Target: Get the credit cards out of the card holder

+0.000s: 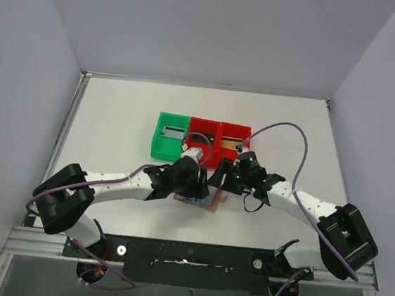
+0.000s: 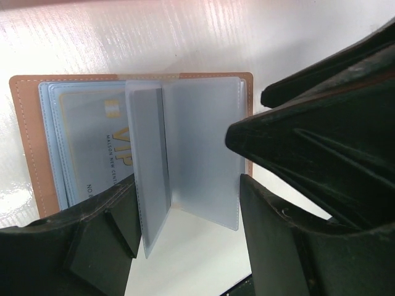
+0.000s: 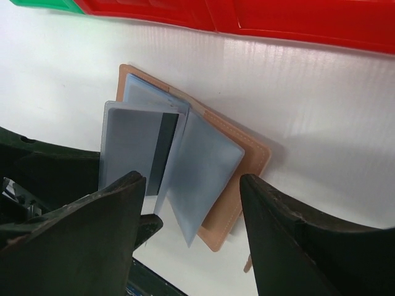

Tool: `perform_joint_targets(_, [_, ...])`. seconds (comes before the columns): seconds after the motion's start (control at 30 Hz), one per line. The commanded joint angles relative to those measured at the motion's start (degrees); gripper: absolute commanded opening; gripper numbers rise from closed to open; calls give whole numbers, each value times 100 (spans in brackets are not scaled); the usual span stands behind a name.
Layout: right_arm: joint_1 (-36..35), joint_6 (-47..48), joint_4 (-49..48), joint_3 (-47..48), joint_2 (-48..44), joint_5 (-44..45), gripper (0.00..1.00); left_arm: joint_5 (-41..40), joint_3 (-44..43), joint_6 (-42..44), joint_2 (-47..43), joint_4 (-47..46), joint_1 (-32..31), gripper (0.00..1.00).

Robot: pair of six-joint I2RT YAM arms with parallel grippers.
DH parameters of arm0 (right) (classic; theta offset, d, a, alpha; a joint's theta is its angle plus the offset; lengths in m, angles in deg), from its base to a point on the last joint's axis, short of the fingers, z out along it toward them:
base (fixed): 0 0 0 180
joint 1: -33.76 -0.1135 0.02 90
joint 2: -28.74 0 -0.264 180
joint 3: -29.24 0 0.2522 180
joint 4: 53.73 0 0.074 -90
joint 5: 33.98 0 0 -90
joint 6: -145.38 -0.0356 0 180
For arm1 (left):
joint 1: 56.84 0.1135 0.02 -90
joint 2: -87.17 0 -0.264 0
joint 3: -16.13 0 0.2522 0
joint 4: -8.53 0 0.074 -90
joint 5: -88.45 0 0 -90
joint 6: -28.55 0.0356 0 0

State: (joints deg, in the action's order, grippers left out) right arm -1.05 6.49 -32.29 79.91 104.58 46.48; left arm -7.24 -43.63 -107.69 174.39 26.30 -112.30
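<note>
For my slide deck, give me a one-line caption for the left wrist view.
Left gripper open over the card holder, plastic sleeves fanned up, a VIP card showing inside.

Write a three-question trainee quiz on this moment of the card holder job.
1. True or false: the card holder is folded closed.
2. Fill in: the card showing in its pocket in the left wrist view bears the big letters ____.
3. Pick one: the left gripper and the right gripper are both A) shut on a card, B) open, C) out of view.

Key: 1 false; 2 VIP; 3 B.
</note>
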Motion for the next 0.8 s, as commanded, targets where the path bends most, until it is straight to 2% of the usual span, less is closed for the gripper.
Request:
perform_joint_targets(0.0, [27, 101, -328, 328, 283, -248, 64, 64, -26, 42, -131, -304, -30, 59])
perform_joint_targets(0.1, [19, 179, -157, 349, 488, -77, 57, 22, -32, 43, -155, -243, -27, 59])
perform_joint_targets(0.27, [27, 237, -140, 20, 651, 105, 39, -178, 43, 24, -447, -79, -26, 60])
perform_joint_targets(0.57, [9, 377, -49, -199, 607, 308, 33, -688, -4, 42, -1019, 482, 70, 64])
perform_joint_targets(0.67, [9, 401, -44, -210, 581, 344, 32, -611, -10, 70, -1105, 249, 88, 64])
perform_joint_targets(0.77, [9, 414, -84, -201, 593, 327, 30, -166, 12, 158, -977, -339, 79, 57])
